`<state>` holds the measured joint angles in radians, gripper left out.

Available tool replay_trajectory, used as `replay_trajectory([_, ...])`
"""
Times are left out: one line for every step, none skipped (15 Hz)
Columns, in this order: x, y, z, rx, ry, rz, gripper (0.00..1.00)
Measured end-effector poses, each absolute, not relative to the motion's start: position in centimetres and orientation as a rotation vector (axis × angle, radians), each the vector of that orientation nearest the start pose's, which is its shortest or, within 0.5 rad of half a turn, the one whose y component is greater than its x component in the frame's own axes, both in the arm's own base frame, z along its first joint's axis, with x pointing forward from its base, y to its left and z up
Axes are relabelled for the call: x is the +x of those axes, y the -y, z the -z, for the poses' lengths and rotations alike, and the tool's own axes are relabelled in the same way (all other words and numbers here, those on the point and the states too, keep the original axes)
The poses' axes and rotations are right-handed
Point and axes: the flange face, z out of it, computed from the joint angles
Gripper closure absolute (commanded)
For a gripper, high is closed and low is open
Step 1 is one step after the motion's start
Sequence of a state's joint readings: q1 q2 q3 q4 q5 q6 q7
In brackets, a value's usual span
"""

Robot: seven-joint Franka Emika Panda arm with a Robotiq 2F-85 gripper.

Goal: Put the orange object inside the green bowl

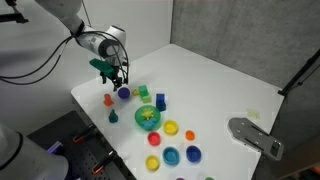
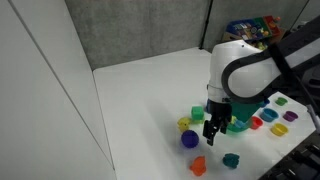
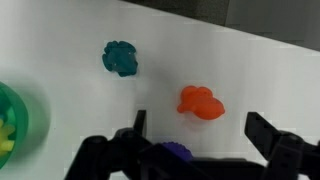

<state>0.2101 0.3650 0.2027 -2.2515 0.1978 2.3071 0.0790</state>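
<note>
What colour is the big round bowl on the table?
The bowl is bright green. It shows best in an exterior view.

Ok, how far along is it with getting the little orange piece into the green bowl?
Nothing is done yet: the small orange-red plastic piece sits on the white table, outside the round bright-green plastic bowl. In hand: the open, empty gripper hovers near it. Left: grasp, carry, drop in the bowl.
</note>
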Motion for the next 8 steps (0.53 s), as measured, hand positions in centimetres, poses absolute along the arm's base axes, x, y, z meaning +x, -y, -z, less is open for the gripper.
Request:
replay_trajectory([45.8,-21.7,-17.7,-2.965,0.285,-0.509,0.00])
replay_trajectory([45.6,-22.4,-16.9,-2.962,0.307,-0.498,0.00])
replay_trajectory([45.3,-23.0,-16.1,-2.960,0.328,-0.487,0.00])
replay_trajectory([45.0,-23.5,-15.2,-2.958,0.347,-0.479,0.00])
replay_trajectory([44.7,-23.9,-14.4,-2.956,0.364,-0.477,0.00])
replay_trajectory([44.4,-24.2,-13.5,-2.953,0.378,-0.476,0.00])
replay_trajectory([44.1,-24.5,-12.7,-2.950,0.389,-0.480,0.00])
replay_trajectory([43.9,-24.7,-12.0,-2.945,0.402,-0.480,0.00])
